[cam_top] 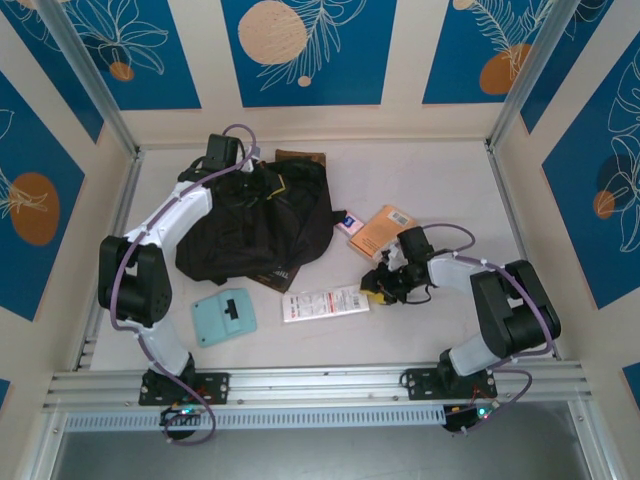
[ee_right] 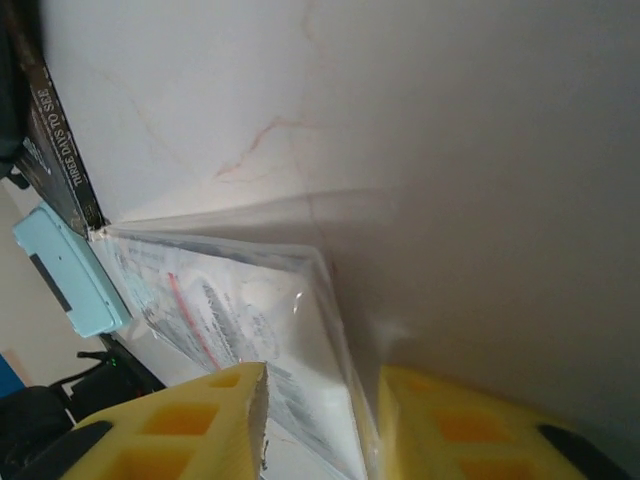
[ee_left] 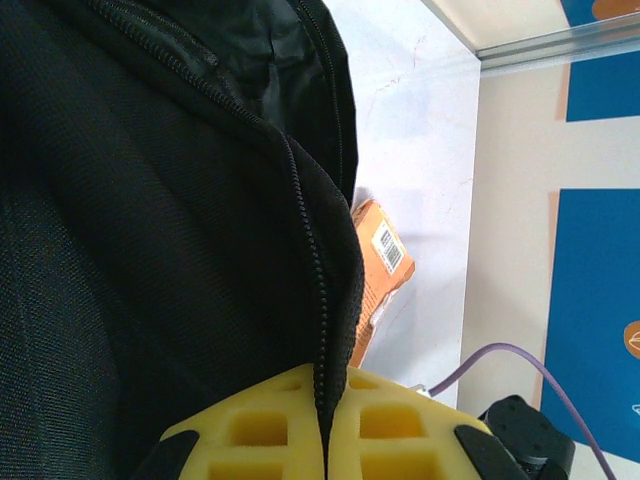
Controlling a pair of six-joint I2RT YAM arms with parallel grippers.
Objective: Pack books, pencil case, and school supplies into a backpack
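Note:
The black backpack (cam_top: 260, 225) lies slumped at the table's middle left. My left gripper (cam_top: 243, 167) is at its back edge, shut on the zip edge of the backpack (ee_left: 150, 200), and the zip runs between its yellow fingers (ee_left: 260, 430). My right gripper (cam_top: 376, 288) is low on the table at the right end of the long white packet (cam_top: 325, 302). It is open, and the packet's (ee_right: 230, 310) raised end lies between its fingers (ee_right: 200, 415). The orange book (cam_top: 383, 230) lies behind it. A dark brown book (ee_right: 60, 150) pokes out from under the backpack's front edge.
A light-teal piece (cam_top: 224, 317) with a black patch lies near the front left. A tiny box (cam_top: 349, 223) sits beside the orange book (ee_left: 380, 260). A brown item (cam_top: 300, 158) shows behind the backpack. Metal frame posts and walls close in the table.

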